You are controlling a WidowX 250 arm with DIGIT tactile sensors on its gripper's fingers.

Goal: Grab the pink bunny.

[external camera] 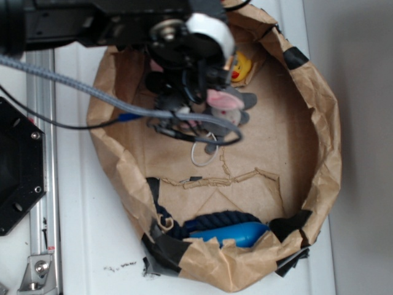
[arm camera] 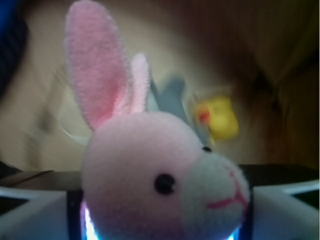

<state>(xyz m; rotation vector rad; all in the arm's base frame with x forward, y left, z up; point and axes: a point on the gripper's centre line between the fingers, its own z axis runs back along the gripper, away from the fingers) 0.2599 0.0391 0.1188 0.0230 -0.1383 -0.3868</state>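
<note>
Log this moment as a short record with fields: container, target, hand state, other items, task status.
container: crumpled brown paper bag with rolled-down rim, patched with black tape
target: pale pink plush bunny with long ears, head filling the wrist view
hand: hand shut on the bunny, white fingers pressed at either side of its head
other items: yellow toy duck; grey plush animal under the arm; blue object at the near rim
task status: bunny appears gripped; whether it is lifted cannot be told

A white tabletop [external camera: 92, 246] lies under even light. A metal rail [external camera: 43, 153] runs along its left edge, beside a black plate [external camera: 15, 172].
</note>
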